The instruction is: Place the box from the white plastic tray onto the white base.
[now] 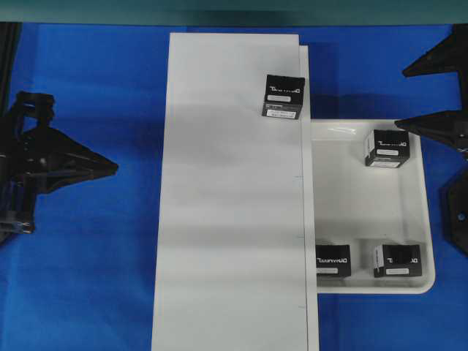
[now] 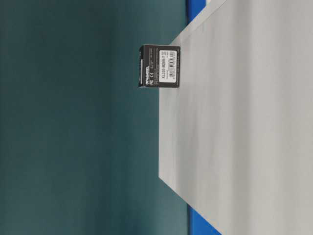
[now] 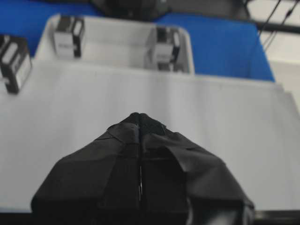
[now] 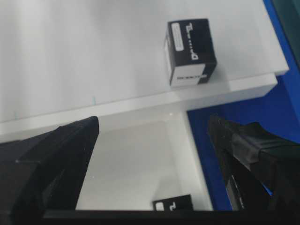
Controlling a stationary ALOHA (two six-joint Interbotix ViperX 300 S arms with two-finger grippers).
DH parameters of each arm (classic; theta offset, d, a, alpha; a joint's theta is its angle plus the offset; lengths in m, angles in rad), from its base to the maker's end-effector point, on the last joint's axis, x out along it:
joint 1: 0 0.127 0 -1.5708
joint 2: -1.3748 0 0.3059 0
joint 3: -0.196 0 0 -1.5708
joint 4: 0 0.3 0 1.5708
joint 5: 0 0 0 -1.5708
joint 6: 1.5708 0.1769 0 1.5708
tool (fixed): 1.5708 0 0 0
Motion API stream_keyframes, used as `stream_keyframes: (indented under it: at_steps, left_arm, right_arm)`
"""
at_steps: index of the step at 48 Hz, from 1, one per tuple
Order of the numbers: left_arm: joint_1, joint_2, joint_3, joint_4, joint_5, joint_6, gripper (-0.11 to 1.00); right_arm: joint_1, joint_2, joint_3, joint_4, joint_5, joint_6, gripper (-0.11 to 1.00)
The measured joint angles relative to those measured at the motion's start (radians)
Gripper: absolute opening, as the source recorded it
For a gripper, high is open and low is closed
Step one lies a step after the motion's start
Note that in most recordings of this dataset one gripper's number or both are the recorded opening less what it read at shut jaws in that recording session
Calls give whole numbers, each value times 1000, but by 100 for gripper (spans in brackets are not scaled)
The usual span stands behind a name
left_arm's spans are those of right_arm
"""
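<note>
Reading "DYNAMIXEL", box, white base

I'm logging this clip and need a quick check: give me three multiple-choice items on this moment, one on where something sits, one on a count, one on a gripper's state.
1. Where is the box that is out of the white plastic tray?
A. on the blue table
B. on the white base, near its far right edge
C. in the left gripper

2. How many boxes lie in the tray?
A. one
B. three
C. five

3. How do the right gripper jaws stand?
A. wide apart, holding nothing
B. shut on a box
C. shut and empty

Answers: 1 B, the overhead view shows it standing on the board beside the tray. 2 B, one at the tray's far end and two at its near end. 3 A, the right wrist view shows bare tray between the fingers.
</note>
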Motion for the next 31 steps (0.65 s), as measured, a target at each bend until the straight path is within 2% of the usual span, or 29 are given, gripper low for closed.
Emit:
stream_keyframes:
  at_steps: [31]
  left_arm:
    - [-29,-28,-17,0,-35,6,-7]
  right_arm:
    - [2,0,9,-2,-12,2,96]
